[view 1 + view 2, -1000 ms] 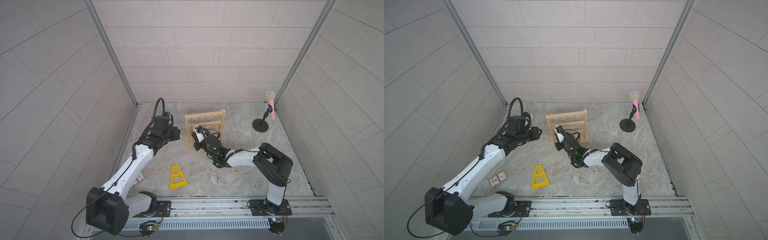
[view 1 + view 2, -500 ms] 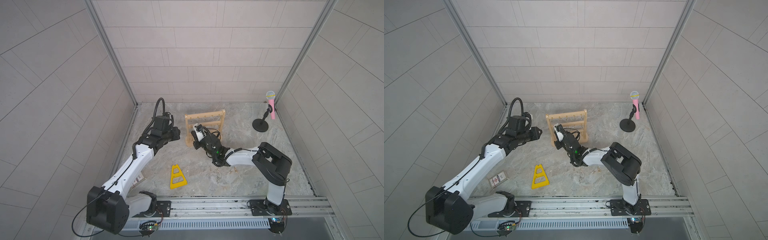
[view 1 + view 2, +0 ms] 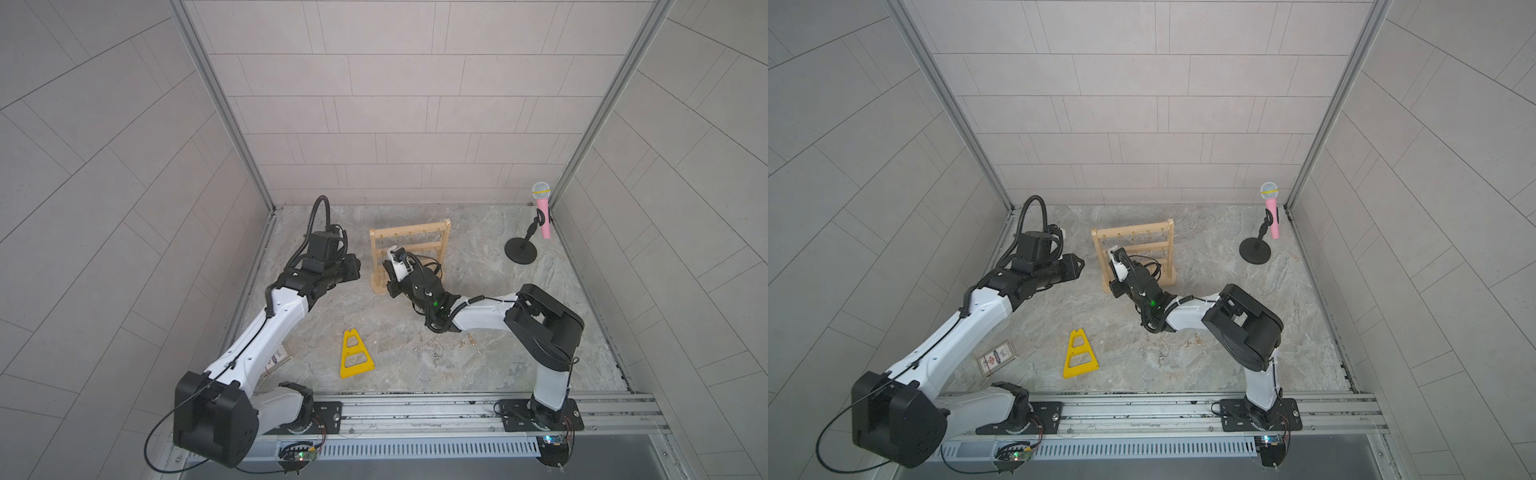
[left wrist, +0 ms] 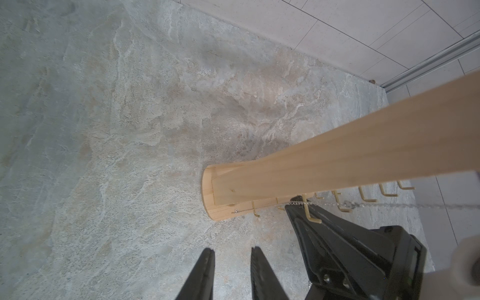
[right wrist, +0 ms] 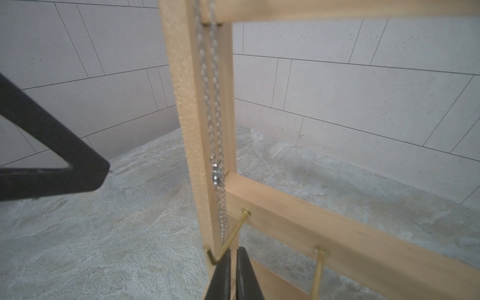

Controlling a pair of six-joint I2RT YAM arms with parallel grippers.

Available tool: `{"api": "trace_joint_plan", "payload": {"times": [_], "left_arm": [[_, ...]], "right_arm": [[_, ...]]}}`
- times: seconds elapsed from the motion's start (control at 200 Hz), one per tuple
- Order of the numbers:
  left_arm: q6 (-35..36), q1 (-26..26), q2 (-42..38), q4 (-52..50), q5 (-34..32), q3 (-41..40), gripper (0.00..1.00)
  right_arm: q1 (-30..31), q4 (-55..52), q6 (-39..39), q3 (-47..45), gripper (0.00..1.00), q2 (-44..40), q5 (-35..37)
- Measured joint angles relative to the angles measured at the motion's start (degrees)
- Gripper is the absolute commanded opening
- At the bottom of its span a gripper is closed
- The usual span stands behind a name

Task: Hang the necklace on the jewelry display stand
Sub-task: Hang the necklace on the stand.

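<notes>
The jewelry display stand [image 3: 409, 248] [image 3: 1133, 245] of pale wood stands upright at the back middle of the floor. The necklace [image 5: 213, 104], a thin silver chain, hangs in two strands down the stand's left upright from near the top bar. My right gripper [image 5: 232, 249] is at that upright, beside a brass hook [image 5: 233, 233] of a lower bar, shut on the necklace's lower part. My left gripper [image 4: 231, 250] [image 3: 356, 266] hovers just left of the stand, open with nothing between its fingers.
A flat yellow triangular frame [image 3: 355, 353] lies in front. A black stand with a pink microphone [image 3: 521, 251] is at the back right. A small card [image 3: 996, 357] lies by the left arm. Small loose jewellery pieces [image 3: 432, 349] lie near the right arm.
My right gripper's jaws have closed a little further on the chain. Both arms have barely moved.
</notes>
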Motion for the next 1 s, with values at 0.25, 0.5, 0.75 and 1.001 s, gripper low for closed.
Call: {"api": "trace_joint_plan", "payload": {"times": [0.25, 0.5, 0.75, 1.001], "left_arm": [[0.0, 0.0, 0.0, 0.0, 0.0, 0.0, 0.29], [0.0, 0.0, 0.0, 0.0, 0.0, 0.0, 0.29], [0.0, 0.0, 0.0, 0.0, -0.02, 0.0, 0.29], [0.0, 0.0, 0.0, 0.0, -0.02, 0.0, 0.29]], "right_arm": [[-0.09, 0.11, 0.02, 0.0, 0.1, 0.28, -0.26], [-0.09, 0.13, 0.04, 0.02, 0.1, 0.37, -1.16], [-0.09, 0.13, 0.04, 0.59, 0.1, 1.31, -1.38], [-0.09, -0.07, 0.22, 1.22, 0.1, 2.14, -1.53]]}}
